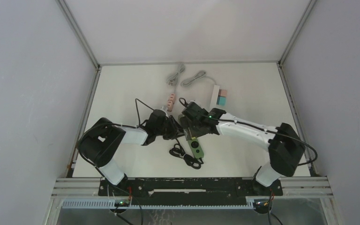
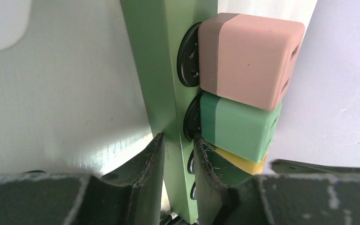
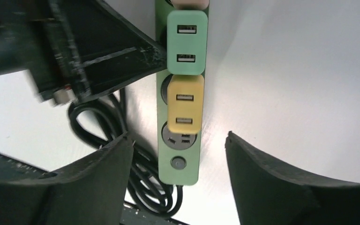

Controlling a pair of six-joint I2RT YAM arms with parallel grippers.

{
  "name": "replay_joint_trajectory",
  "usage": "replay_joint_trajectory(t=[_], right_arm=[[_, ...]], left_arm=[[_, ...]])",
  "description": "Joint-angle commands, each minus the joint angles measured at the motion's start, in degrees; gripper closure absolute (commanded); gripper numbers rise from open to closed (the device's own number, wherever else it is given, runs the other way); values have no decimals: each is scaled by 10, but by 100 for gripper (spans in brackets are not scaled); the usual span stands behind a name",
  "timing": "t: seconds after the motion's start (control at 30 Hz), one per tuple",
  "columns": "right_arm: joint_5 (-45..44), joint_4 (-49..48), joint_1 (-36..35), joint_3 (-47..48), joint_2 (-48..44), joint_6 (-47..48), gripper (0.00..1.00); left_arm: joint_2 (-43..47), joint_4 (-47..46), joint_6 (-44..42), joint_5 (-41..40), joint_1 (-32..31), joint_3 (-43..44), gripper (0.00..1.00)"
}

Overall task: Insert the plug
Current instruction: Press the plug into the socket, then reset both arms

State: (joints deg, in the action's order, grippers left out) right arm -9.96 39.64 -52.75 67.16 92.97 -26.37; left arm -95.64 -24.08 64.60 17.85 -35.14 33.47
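We find the left gripper [image 2: 178,146] with its jaws narrow, pinching the green power strip [image 2: 161,70] along its long edge from both sides. Just beside those jaws, three cube plugs stand in a row on the strip's face: the pink plug [image 2: 248,61], the green plug [image 2: 238,130] touching it, and the yellow plug [image 3: 185,105] next in line. The right gripper [image 3: 178,137] hangs over the strip with its jaws wide, holding nothing, one finger on either side and clear of it. The yellow plug sits against the strip; we cannot tell how deeply it is seated. Past it we note one bare socket [image 3: 180,139] and a round switch [image 3: 178,162]. A black cord [image 3: 98,124] lies coiled on the white desk [image 3: 286,93] by the strip's end. Farther back lies a white power strip [image 1: 214,93].
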Motion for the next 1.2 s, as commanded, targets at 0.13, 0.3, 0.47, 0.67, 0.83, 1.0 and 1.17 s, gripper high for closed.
replay_joint_trajectory(t=[0.13, 0.3, 0.47, 0.67, 0.83, 1.0, 1.17], right_arm=[[-21, -11, 40, -46, -144, 4, 9], [-19, -15, 95, -96, -224, -14, 5], [-109, 0, 108, -109, -294, -27, 0], [-200, 27, 112, -137, -383, -28, 0], [-224, 43, 130, -150, -474, -23, 0], [-249, 67, 135, -154, -560, 0, 0], [-267, 89, 139, -153, -617, 23, 0]], left_arm=[[-10, 34, -9, -5, -14, 40, 67], [-5, 93, -44, -16, -13, 94, 59], [37, 148, -76, -51, -8, 113, 47], [133, 208, -103, -101, 6, 77, 28], [259, 274, -131, -154, 36, 42, 9], [413, 400, -195, -259, 52, 49, 0], [575, 506, -252, -360, 53, 66, 0]])
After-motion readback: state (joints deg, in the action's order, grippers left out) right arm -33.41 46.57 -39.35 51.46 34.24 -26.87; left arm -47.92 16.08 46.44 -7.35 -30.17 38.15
